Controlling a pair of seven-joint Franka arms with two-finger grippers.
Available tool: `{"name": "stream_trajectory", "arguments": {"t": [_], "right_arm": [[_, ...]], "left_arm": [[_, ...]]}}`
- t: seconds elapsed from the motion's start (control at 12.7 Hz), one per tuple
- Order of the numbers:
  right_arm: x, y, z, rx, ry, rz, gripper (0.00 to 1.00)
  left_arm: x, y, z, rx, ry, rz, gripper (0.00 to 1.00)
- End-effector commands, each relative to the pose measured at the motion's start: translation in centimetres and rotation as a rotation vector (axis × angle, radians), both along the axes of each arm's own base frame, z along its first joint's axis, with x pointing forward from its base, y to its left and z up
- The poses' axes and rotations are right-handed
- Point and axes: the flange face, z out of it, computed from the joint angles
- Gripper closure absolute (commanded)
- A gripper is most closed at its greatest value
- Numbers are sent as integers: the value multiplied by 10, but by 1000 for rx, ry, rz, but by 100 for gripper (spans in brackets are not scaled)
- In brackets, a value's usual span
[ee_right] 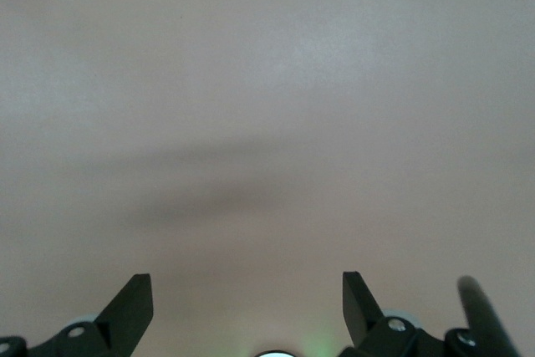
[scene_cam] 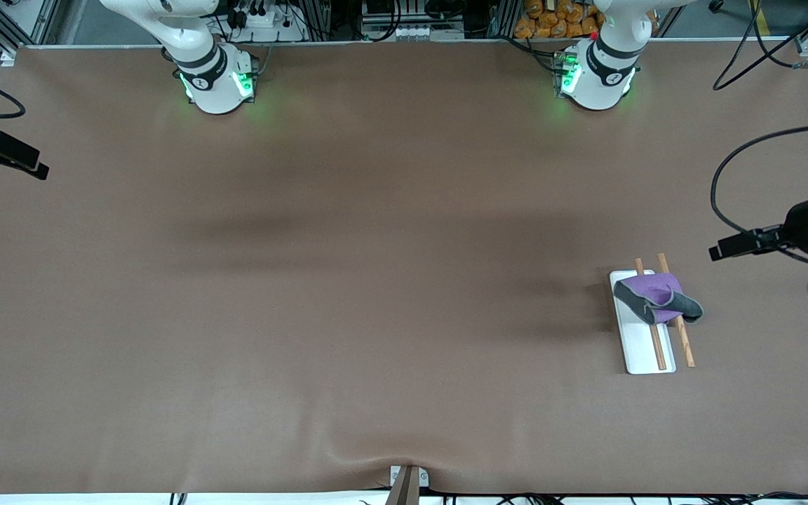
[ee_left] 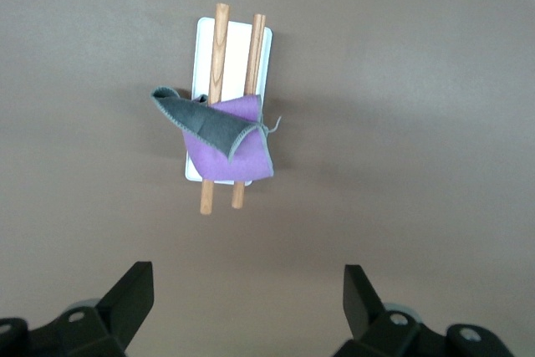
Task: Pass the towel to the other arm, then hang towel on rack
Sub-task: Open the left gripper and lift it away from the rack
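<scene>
On the rack point(scene_cam: 646, 351), toward the left arm's end of the table, the purple-and-grey towel point(scene_cam: 656, 298) lay draped across both rods. The left gripper point(ee_left: 247, 303) hovered nearby, spread and empty; the right gripper point(ee_right: 247, 303) waited, spread likewise.

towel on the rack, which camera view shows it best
The left wrist view: it looks straight down on the towel, purple with a grey folded-over edge, draped across both rods of the rack, large and unobstructed. The front view shows the same towel, only small, toward the left arm's end of the table. The right wrist view shows only bare table.
</scene>
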Motion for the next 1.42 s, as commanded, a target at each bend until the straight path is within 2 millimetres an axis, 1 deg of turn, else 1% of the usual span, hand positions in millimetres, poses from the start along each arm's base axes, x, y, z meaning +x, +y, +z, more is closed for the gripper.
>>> {"name": "stream_trajectory", "arguments": {"t": [0.0,0.32,0.39,0.47,0.55,0.71,1.03,1.1,1.26,1.34], "right_arm": [[-3,1,9,-5,-12,-7,0],[-3,1,9,-4,-14,-7,0],[-3,1,9,-1,-14,-7,0],[-3,1,9,-1,-14,-7,0],[-3,1,9,-1,-14,-7,0],[-3,1,9,-1,-14,-7,0],[-3,1,9,1,-14,-7,0],[-3,1,9,1,-14,-9,0],[-3,1,9,1,-14,-7,0],[-3,1,9,1,-16,-9,0]], "left_arm": [[-13,1,13,33,3,2,0],[-20,-11,25,71,-5,-27,0],[-24,-13,33,72,-16,-28,0],[-27,-20,35,70,-9,-41,0],[-33,-23,42,72,-3,-48,0],[-39,-25,52,74,-11,-53,0],[-44,-28,54,75,8,-57,0],[-47,-30,58,76,8,-59,0],[-55,-41,64,97,-1,-82,0],[-63,-56,67,141,-5,-115,0]]}}
